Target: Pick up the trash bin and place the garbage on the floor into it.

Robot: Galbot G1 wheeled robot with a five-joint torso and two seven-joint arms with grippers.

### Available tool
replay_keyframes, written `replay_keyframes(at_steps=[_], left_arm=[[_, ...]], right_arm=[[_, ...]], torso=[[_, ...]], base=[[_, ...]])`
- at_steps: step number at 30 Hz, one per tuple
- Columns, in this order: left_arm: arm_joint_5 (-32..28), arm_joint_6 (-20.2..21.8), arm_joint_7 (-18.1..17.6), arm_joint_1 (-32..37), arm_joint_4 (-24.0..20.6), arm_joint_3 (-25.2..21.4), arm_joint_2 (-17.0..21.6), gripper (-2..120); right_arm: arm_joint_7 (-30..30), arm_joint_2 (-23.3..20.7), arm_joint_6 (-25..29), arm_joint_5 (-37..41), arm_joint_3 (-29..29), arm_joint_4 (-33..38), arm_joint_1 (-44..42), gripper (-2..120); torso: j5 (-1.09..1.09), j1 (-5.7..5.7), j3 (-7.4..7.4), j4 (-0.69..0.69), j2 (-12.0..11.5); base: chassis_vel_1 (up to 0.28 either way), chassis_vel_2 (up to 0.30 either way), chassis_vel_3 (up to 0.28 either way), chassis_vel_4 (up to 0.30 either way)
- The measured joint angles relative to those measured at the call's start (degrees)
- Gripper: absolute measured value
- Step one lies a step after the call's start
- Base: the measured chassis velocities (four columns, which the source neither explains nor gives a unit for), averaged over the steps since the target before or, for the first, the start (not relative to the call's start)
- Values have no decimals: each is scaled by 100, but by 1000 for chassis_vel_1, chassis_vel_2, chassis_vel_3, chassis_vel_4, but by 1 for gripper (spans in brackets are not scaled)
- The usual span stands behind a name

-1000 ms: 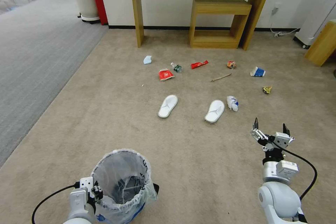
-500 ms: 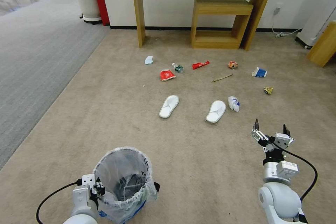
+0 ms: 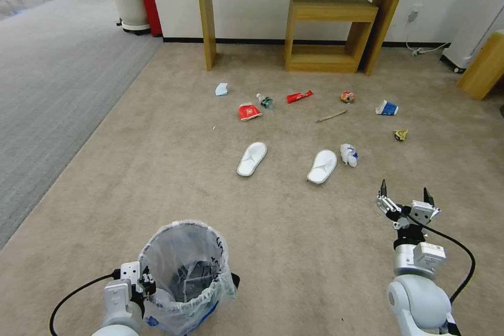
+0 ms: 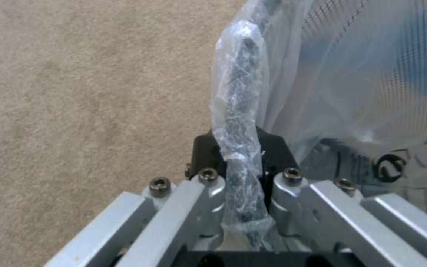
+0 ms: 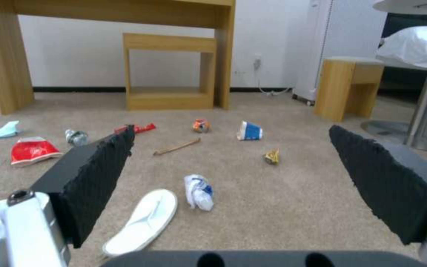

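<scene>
Since the picture half a second back, almost nothing has moved on its own: the whole head view has slid a little, which is your camera shifting, and the small round dark trash bin lined with crinkly translucent plastic (image 3: pixel 185 273) keeps its place at your lower left, with the litter in the same pattern as before.

That bin is in your left gripper (image 3: pixel 144 287), whose jaws are closed on the bag-wrapped rim (image 4: pixel 238 122). Judge it light and fairly stiff, but the film over the rim looks slick and loose, so the bite should stay on the hard edge beneath the bag, not on plastic alone. I cannot tell whether it is lifted clear of the beige short-pile carpet (image 3: pixel 294 241).

Further out, the garbage lies well apart from the bin: two flat white slippers (image 3: pixel 252 158), soft and thin, best taken across the edge; a crumpled white plastic bag with blue print (image 3: pixel 349 155) just beside the right-hand slipper, which will squash easily; then a thin wooden stick (image 3: pixel 331 115), a red wrapper (image 3: pixel 249 111) and a blue-white paper cup (image 3: pixel 387 108) nearer the wooden desk (image 3: pixel 207 21).

Your right gripper (image 3: pixel 404 195) hovers with its black pads spread wide, holding nothing, near the crumpled plastic bag but short of it.
</scene>
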Motion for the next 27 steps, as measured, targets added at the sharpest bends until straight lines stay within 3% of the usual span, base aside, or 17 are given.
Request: replay_keyframes(at_steps=[18,27], left_arm=[[-758,225,-212,-65,-671,-484,198,2],[-1124,261,-317,-222,-797,-732,206,2]], right_arm=[[0,4,-20,-75,-12,12,-63,100],[-6,5,-28,-114,-16,11,-92,100]], torso=[[7,0,-2,2,3],[7,0,-3,2,3]], base=[[0,0,0,0],[0,0,0,0]])
